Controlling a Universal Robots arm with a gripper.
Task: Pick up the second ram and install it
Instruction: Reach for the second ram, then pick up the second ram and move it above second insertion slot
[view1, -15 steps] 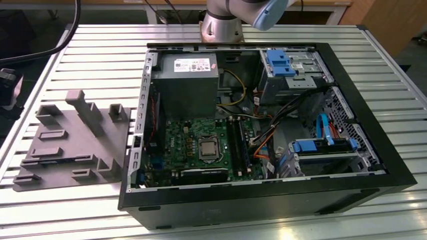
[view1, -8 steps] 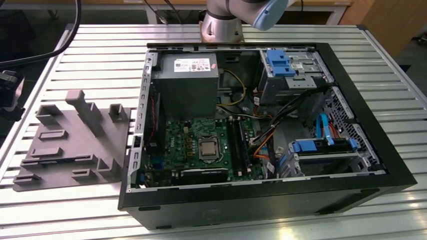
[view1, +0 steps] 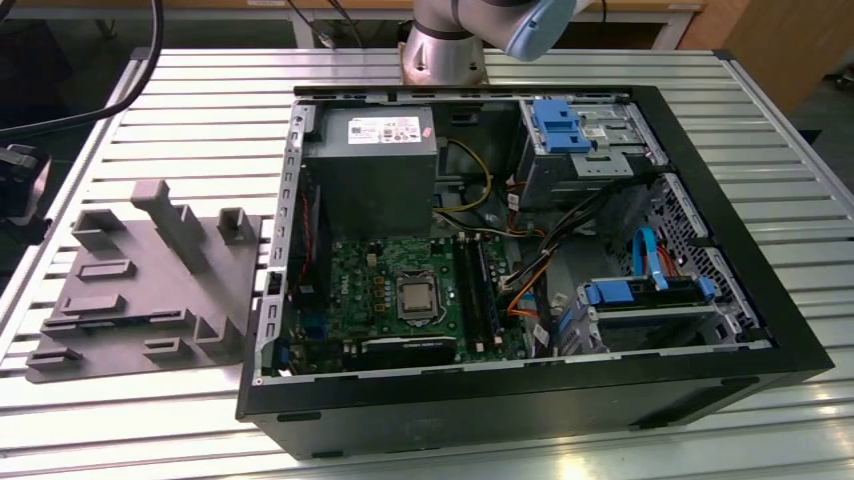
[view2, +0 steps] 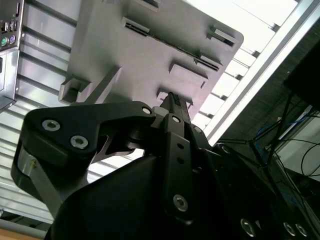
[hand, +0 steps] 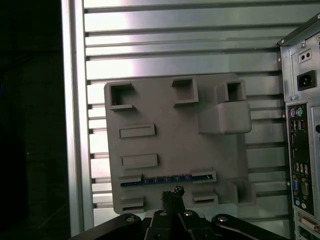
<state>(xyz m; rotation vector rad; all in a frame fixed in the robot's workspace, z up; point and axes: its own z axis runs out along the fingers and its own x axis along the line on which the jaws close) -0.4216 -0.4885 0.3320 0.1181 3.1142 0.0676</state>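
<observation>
The second ram (hand: 167, 179) is a thin stick with a row of small blue chips. It stands on edge between two low holders of a grey fixture plate (hand: 175, 140). In the second wrist view the ram (view2: 167, 43) is a dark line across that plate (view2: 140, 65). My gripper (hand: 172, 192) hangs above the plate, just to one side of the stick and apart from it. Its black fingertips (view2: 175, 100) are pressed together with nothing between them. The long black slots (view1: 477, 290) lie on the green motherboard inside the open computer case (view1: 534, 400).
The grey fixture plate (view1: 147, 290) lies on the slatted metal table at the exterior view's left of the case. The case's rear panel (hand: 300, 150) with ports stands close beside the plate. Cables, blue drive brackets (view1: 561, 125) and a power supply (view1: 374, 150) crowd the case. The arm's base (view1: 447, 50) stands behind it.
</observation>
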